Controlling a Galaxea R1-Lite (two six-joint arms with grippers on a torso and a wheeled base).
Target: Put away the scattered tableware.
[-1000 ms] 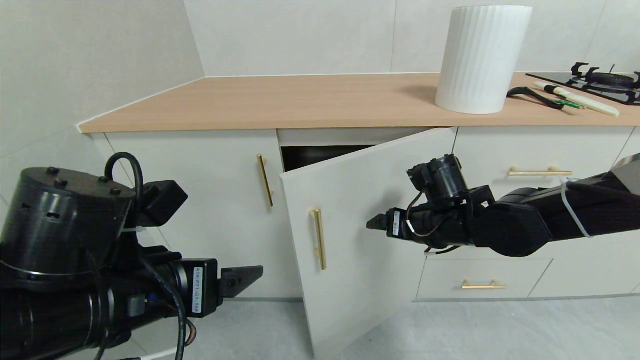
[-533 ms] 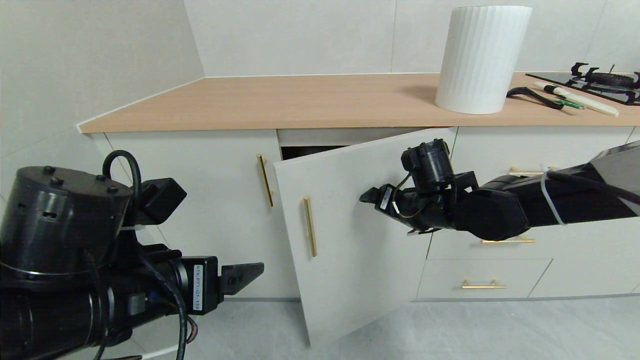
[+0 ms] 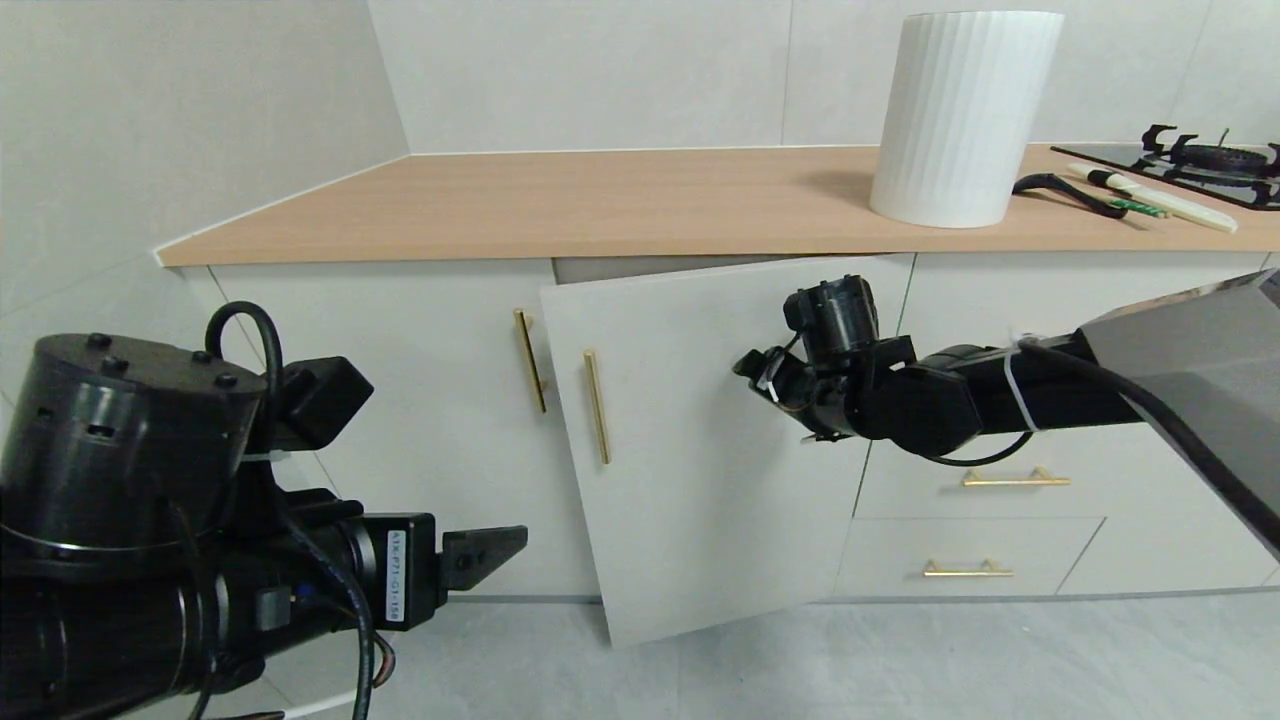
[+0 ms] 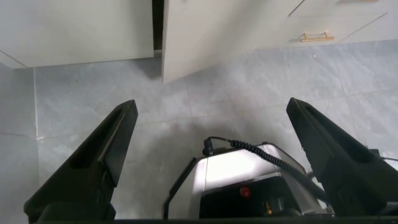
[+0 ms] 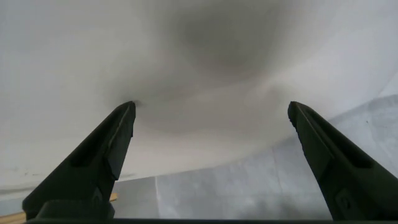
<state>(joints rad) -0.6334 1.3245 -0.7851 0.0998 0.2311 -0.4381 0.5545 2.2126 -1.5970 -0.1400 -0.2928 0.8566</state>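
Head view: wooden counter (image 3: 600, 205) runs along the tiled wall above white cabinets. The cabinet door (image 3: 700, 480) under it hangs slightly ajar, its free edge standing out from the front. A white ribbed cylinder (image 3: 960, 115) stands upright on the counter. The right gripper (image 3: 750, 365) is against the door face, jaws spread wide and empty. The left gripper (image 4: 211, 109) hangs low over the floor (image 4: 249, 93), well apart from the cabinets, jaws apart and empty. The tableware lies on the counter between the cylinder and the stove (image 3: 1215, 160): a black-handled utensil (image 3: 1065, 190) with a cream-handled utensil (image 3: 1160, 197) just beside it. A brass handle (image 3: 597, 406) is near the door's free edge.
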